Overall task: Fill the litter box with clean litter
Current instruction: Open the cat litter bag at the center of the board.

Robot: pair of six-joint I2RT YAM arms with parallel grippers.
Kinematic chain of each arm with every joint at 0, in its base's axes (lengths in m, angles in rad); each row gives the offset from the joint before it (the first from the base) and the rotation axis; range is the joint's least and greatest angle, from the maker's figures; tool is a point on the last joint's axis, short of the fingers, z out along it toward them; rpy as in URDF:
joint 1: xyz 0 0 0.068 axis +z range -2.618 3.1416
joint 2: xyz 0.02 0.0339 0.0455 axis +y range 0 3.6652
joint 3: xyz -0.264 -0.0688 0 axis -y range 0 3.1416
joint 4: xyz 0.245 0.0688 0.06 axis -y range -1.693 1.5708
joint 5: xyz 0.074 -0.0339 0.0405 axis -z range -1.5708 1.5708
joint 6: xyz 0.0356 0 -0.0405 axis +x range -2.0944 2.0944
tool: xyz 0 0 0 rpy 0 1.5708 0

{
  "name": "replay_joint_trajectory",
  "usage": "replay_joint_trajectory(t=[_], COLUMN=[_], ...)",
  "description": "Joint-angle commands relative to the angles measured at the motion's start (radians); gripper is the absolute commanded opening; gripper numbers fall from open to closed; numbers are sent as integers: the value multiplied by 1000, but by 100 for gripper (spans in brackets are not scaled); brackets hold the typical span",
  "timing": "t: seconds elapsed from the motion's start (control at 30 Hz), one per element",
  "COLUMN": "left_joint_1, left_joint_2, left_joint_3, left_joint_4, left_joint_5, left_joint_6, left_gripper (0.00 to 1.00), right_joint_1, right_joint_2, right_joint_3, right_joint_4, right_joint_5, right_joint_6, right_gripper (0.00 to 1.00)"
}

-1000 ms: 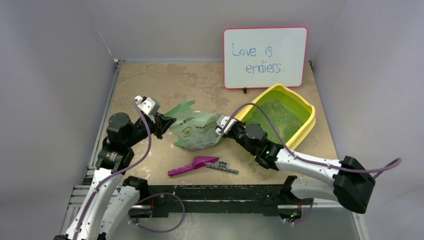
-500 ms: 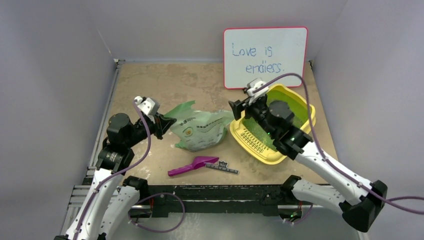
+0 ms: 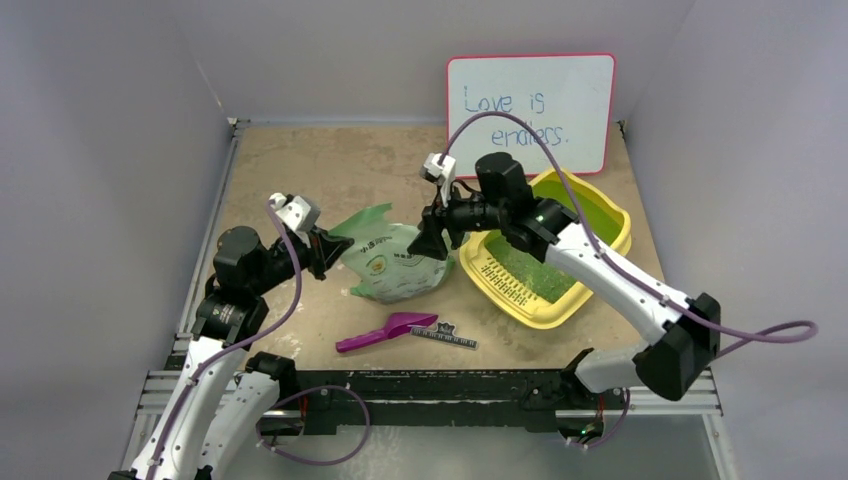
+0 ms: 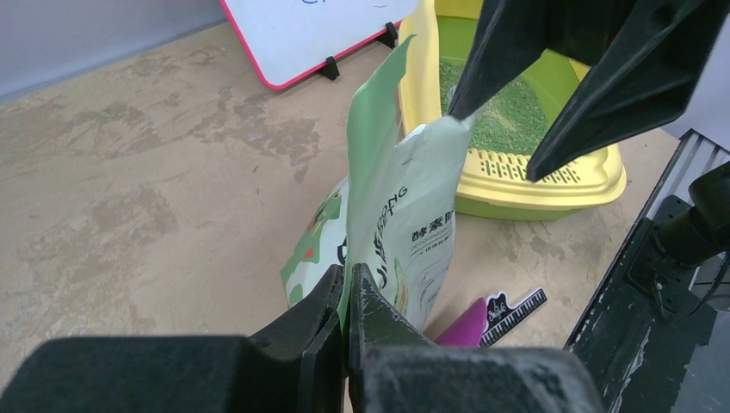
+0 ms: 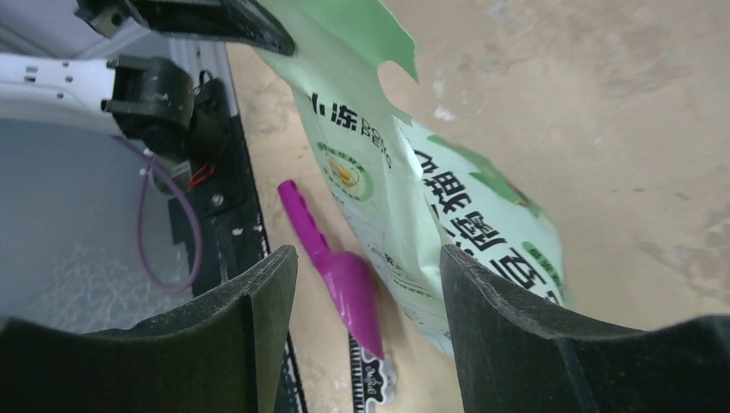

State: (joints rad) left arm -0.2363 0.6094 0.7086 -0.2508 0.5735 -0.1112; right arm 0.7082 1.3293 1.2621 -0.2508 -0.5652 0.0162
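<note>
Left claw (image 3: 327,250) pinched bag (image 3: 395,265) edge; right claw (image 3: 437,238) spread wide over bag, beside litter box (image 3: 545,308). Scoop (image 3: 385,331), ruler (image 3: 445,337) lay nearer on surface (image 3: 300,170)

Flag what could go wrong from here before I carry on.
The left gripper pinches only a thin edge of the bag; lifted, it may slip or tear.
The right gripper hangs open at the bag's other end; a shallow grab could spill contents short of the litter box.
The right arm reaches over the box and could nudge it, scattering the clean litter.
</note>
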Motion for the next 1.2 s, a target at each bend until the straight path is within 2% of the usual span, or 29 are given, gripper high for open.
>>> replay_joint_trajectory(t=[0.0, 0.07, 0.27, 0.37, 0.57, 0.87, 1.0, 1.1, 1.17], left_joint_1=[3, 3, 2, 3, 3, 3, 3, 3, 3], left_joint_2=[-19, -19, -7, -2, -6, -13, -21, -27, -25], left_joint_3=[38, 42, 49, 49, 49, 46, 48, 45, 38], left_joint_4=[97, 91, 97, 101, 96, 61, 22, 4, 5], left_joint_5=[16, 16, 17, 23, 34, 36, 36, 50, 87], left_joint_6=[9, 11, 12, 9, 6, 18, 38, 45, 42], left_gripper=[0, 0, 0, 0, 0, 0, 0, 0, 0], right_joint_1=[0, 1, 0, 1, 5, 29, 29, 29, 29], right_joint_2=[34, 39, 40, 78, 141, 164, 114, 58, 19], right_joint_3=[73, 72, 73, 108, 145, 148, 55, -20, -64], right_joint_4=[-56, -52, -67, -130, -185, -255, -280, -251, -172], right_joint_5=[-141, -160, -224, -227, -47, -2, 172, 351, 405], right_joint_6=[5, 6, 3, -49, -82, -108, -126, -144, -147], right_gripper=[63, 59, 54, 55, 56, 56, 62, 76, 80])
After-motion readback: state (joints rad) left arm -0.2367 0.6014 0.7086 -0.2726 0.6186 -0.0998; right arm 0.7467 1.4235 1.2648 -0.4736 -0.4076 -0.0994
